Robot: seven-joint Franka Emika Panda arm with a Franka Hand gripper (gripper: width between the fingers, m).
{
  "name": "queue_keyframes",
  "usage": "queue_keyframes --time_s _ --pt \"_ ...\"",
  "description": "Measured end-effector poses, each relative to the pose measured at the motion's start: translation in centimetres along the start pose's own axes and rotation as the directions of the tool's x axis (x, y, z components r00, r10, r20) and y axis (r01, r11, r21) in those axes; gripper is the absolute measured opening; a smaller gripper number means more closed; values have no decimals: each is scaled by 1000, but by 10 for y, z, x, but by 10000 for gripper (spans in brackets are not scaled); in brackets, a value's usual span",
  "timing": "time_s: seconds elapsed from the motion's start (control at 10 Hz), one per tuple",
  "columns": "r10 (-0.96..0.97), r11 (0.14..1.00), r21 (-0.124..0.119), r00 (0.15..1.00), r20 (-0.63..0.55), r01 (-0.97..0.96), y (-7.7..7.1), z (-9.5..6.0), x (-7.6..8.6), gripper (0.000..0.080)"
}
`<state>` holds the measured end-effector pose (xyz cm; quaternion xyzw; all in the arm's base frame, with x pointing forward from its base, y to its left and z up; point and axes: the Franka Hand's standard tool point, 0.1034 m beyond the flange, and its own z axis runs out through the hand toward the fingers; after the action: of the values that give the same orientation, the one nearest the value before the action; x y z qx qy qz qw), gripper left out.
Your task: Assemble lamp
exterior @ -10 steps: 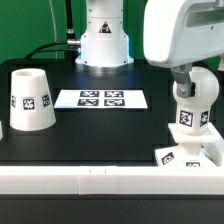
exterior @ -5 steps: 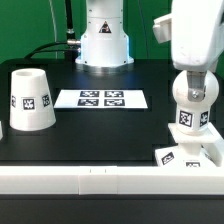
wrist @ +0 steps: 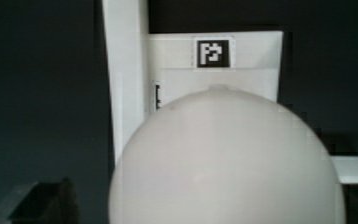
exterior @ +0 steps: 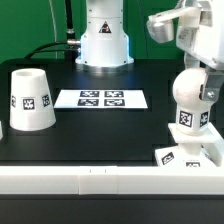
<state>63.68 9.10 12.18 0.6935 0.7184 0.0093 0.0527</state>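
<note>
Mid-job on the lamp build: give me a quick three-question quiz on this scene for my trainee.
1. True or false: the bulb stands upright on the base.
2. Where is the shade? A: seated over the bulb. B: standing alone at the exterior view's left. C: tipped on its side.
3. How many tags does the marker board carry?

Key: 1 true; 2 B; 3 four.
</note>
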Motion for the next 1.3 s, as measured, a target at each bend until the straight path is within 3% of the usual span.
queue_keyframes --time_s 0.2,0.5,0.6,0.8,1.3 --pt "-108 994 3 994 2 108 -1 1 -3 698" --pt "-111 994 4 994 2 111 -1 2 -4 676" --pt "-111 994 4 994 3 111 -1 2 -5 575" --pt "-98 995 4 995 2 98 -1 2 -5 575" --pt "308 951 31 951 -25 -307 -3 3 -8 577"
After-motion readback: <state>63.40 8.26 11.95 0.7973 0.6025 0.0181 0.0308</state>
